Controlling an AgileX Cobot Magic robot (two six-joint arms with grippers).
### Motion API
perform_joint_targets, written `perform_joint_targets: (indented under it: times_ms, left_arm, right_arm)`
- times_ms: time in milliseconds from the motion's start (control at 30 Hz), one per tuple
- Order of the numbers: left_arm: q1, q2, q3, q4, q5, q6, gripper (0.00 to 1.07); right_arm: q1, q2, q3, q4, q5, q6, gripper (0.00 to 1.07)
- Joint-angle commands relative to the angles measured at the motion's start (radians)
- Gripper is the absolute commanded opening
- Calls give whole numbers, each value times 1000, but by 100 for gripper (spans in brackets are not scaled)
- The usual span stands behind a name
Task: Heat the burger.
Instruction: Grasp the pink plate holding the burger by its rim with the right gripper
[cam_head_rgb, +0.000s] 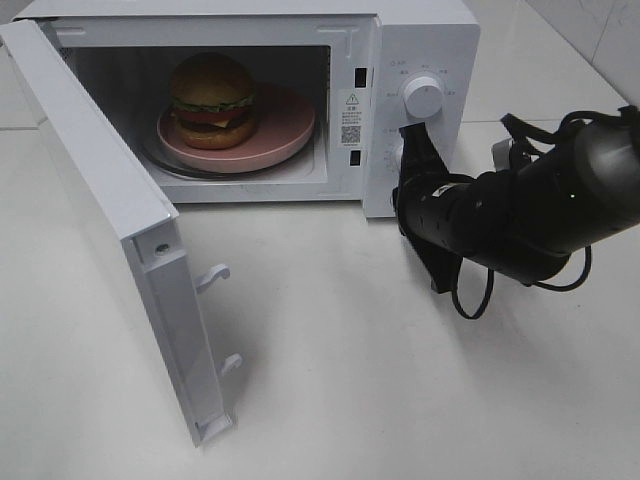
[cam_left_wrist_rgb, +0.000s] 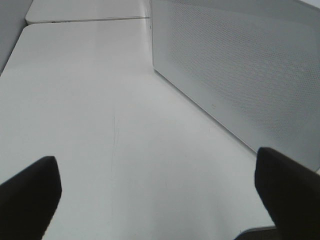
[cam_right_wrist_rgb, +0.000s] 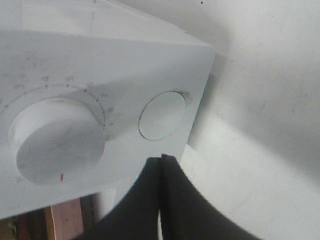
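the tall golden-bun burger (cam_head_rgb: 211, 98) sits on a round pink plate (cam_head_rgb: 292, 124) inside the white microwave (cam_head_rgb: 425, 45), whose door (cam_head_rgb: 90, 165) is wide open. the right pincer (cam_right_wrist_rgb: 161, 162) is pressed shut and empty, tips just beside the round white button (cam_right_wrist_rgb: 163, 116). the left pincer (cam_left_wrist_rgb: 157, 192) is spread wide over the tabletop (cam_left_wrist_rgb: 100, 110), holding nothing.

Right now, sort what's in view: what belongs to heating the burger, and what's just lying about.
Job: burger, pink plate under it, microwave, its open door, dial, round button, shut right gripper at the panel.
Just there: table, open left gripper.
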Motion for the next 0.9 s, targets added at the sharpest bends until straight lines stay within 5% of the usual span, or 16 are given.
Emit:
perform_joint_targets:
  times_ms: [33, 467, 900]
  left_arm:
    - [-1, -19, 2, 1, -12, -5, 98]
    - [-1, -19, 2, 1, -12, -5, 98]
    - [-1, -19, 2, 1, -12, -5, 98]
  right_arm:
    - [0, -39, 17, -12, 59, -84, 0]
    - [-27, -250, 38, -163, 525, -580, 0]
    - [-47, -415, -1, -453, 934, -720, 0]
